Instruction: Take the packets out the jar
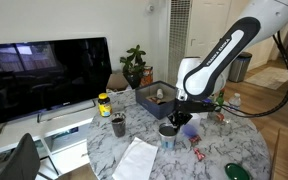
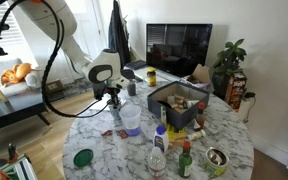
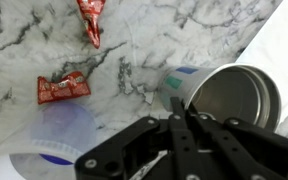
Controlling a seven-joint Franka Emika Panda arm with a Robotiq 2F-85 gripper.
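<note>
In the wrist view two red packets [image 3: 62, 88] [image 3: 89, 20] lie on the marble table, outside the jar. The translucent lavender jar [image 3: 59, 140] is at the lower left, next to my gripper [image 3: 184, 108]. The gripper's fingers are pressed together on the rim of a grey metal tin. It hangs low over the table beside the jar. In an exterior view the gripper [image 2: 114, 100] is just beside the jar [image 2: 131, 120]. In an exterior view a red packet [image 1: 197, 153] lies on the table near the gripper [image 1: 174, 118].
A dark cup [image 1: 118, 125] and a yellow-lidded bottle [image 1: 104, 104] stand near the TV side. A dark box [image 2: 179, 102] of items, several bottles [image 2: 162, 138], a green lid [image 2: 82, 157] and another tin [image 2: 217, 158] are on the round marble table [image 2: 224, 125]. A white cloth [image 1: 136, 160] lies near the edge.
</note>
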